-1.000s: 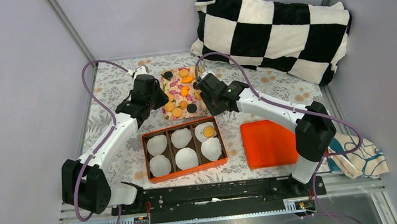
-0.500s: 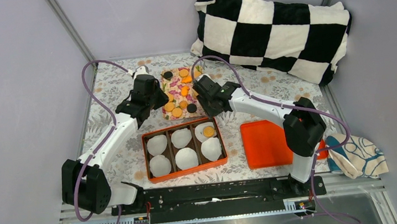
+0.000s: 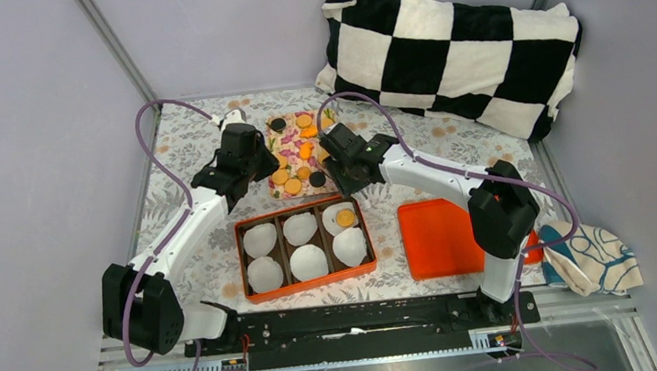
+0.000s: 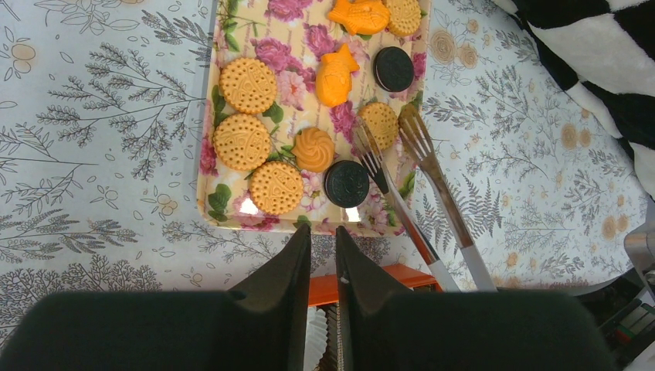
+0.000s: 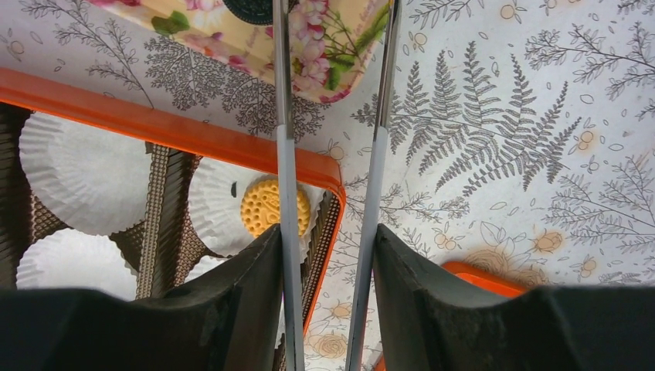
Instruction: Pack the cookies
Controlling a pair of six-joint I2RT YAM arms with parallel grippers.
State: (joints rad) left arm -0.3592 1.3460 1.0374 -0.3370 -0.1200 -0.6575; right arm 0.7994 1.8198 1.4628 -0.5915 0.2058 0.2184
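Several cookies (image 4: 247,85), orange-yellow and black, lie on a flowered tray (image 3: 330,188). One orange cookie (image 5: 263,205) sits in a paper cup in the orange box (image 3: 309,284), back right compartment. My right gripper (image 5: 328,239) is shut on a pair of fork-tipped tongs (image 5: 286,154). The tong tips (image 4: 421,139) hover apart over the tray's right side, either side of a round orange cookie (image 4: 380,122), with nothing gripped. My left gripper (image 4: 322,232) hangs above the tray's left edge, its jaws narrowly open and empty.
White paper cups (image 3: 308,261) fill the box's compartments. An orange lid (image 3: 441,236) lies right of the box. A checkered pillow (image 3: 453,43) is at the back right and a patterned cloth (image 3: 591,259) at the near right corner.
The right arm has shifted slightly left toward the tray and the tongs have spread wider. The left arm has not moved.
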